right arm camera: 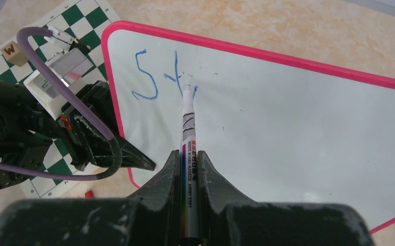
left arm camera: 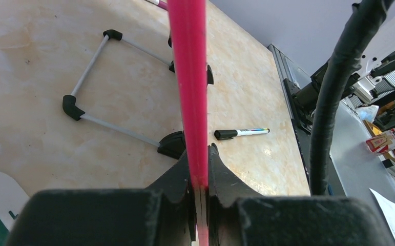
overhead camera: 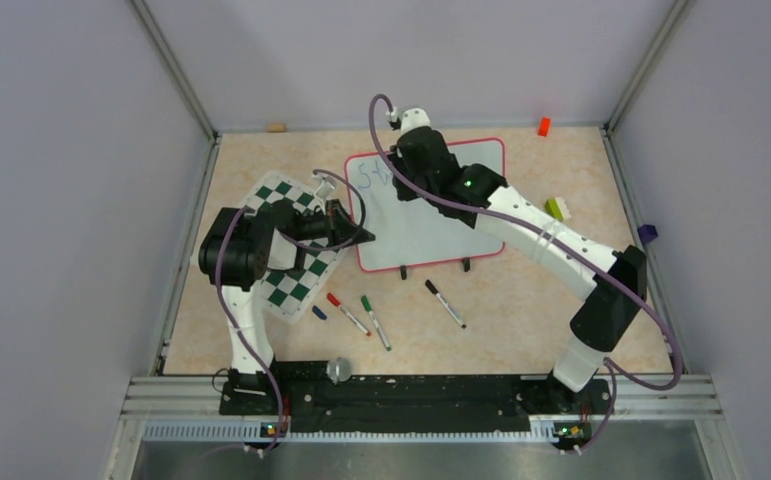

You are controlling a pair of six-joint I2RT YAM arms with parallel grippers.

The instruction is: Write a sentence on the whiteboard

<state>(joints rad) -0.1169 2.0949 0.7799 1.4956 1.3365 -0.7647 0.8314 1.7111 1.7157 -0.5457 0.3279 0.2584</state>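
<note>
The whiteboard [overhead camera: 431, 225], white with a pink frame, lies mid-table, and also shows in the right wrist view [right arm camera: 287, 128]. My left gripper [overhead camera: 359, 237] is shut on its left frame edge [left arm camera: 189, 77]. My right gripper [overhead camera: 408, 160] is shut on a white whiteboard marker [right arm camera: 189, 133], its tip touching the board. The sentence [right arm camera: 157, 77] reads just "St" in blue, with a small stroke at the marker tip; it also shows in the top view [overhead camera: 373, 175].
A green-and-white chessboard mat [overhead camera: 296, 250] lies under the left arm. Red [overhead camera: 347, 312], green [overhead camera: 375, 321] and black [overhead camera: 445, 303] markers lie in front of the board. A small wire stand [left arm camera: 108, 92], an orange block [overhead camera: 543, 126] and a green block [overhead camera: 558, 208] are around.
</note>
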